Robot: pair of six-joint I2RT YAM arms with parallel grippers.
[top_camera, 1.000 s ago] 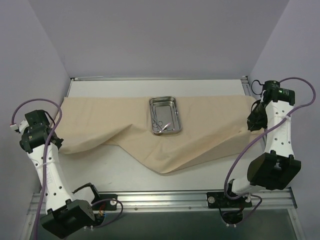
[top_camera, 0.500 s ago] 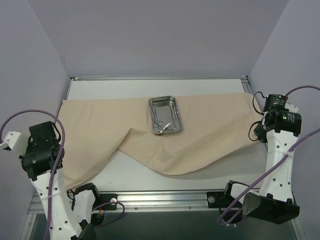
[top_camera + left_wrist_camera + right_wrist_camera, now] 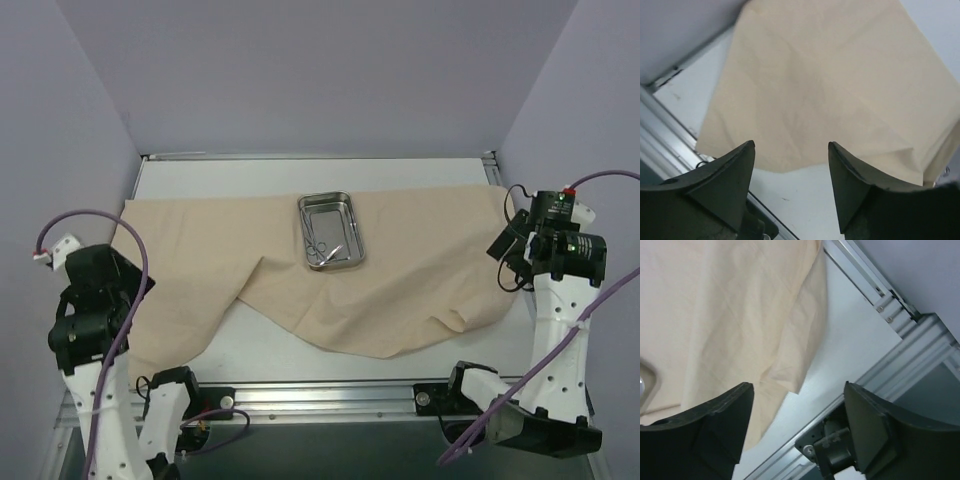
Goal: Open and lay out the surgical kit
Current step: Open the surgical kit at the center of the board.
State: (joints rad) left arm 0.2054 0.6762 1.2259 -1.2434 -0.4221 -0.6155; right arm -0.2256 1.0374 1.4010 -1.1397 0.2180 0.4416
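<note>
The tan cloth wrap (image 3: 400,280) of the surgical kit lies spread across the white table, its near edge wavy with a fold near the middle. On it, at centre back, sits the small steel tray (image 3: 331,231) with thin metal instruments (image 3: 322,251) inside. My left gripper (image 3: 133,287) hovers over the cloth's near-left corner. In the left wrist view the left gripper (image 3: 791,150) is open and holds nothing, with the cloth (image 3: 830,90) lying flat beyond it. My right gripper (image 3: 508,262) hangs by the cloth's right edge. The right wrist view shows the right gripper (image 3: 799,390) open and empty above a folded cloth corner (image 3: 790,375).
An aluminium rail (image 3: 320,400) with both arm bases runs along the near edge. Purple walls close in the left, right and back. Bare white table (image 3: 270,350) shows between the cloth's near edge and the rail. Purple cables loop off both arms.
Both grippers drew the cloth's side corners toward the near edge, then opened and let go. The cloth has dropped flat, and its right corner has fallen onto the table.
</note>
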